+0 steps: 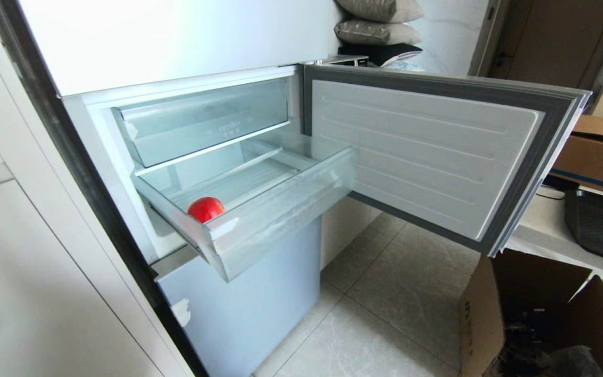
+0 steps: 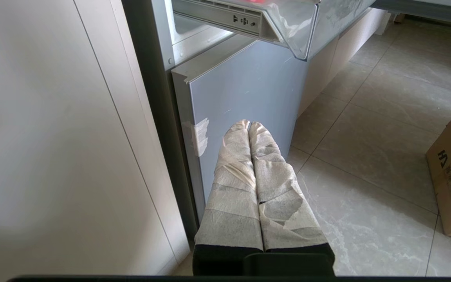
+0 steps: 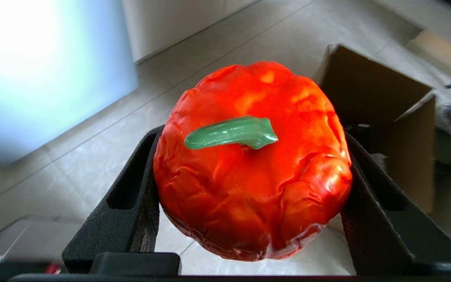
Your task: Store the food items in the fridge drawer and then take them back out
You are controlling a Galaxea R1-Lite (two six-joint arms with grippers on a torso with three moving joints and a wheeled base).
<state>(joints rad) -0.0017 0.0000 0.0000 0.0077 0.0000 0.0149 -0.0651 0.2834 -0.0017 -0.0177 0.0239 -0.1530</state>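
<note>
— So what has the right gripper [image 3: 251,184] got?
— It squeezes a red pepper [image 3: 253,164] with a green stem [image 3: 233,132], one black finger on each side, out over the floor tiles [image 3: 92,156].
— Will the pepper slip?
— Maybe. It looks shiny, bumpy and light. Holding its fat middle seems best.
— And the left gripper [image 2: 249,129]?
— Its wrapped fingers [image 2: 233,188] are pressed together, holding nothing, low by the grey fridge door [image 2: 249,86].
— Where is the other food?
— A smooth red ball [image 1: 206,208] sits in the near left corner of the pulled-out fridge drawer [image 1: 280,209].
— What is hidden?
— From the head, no arm shows at all.
</note>
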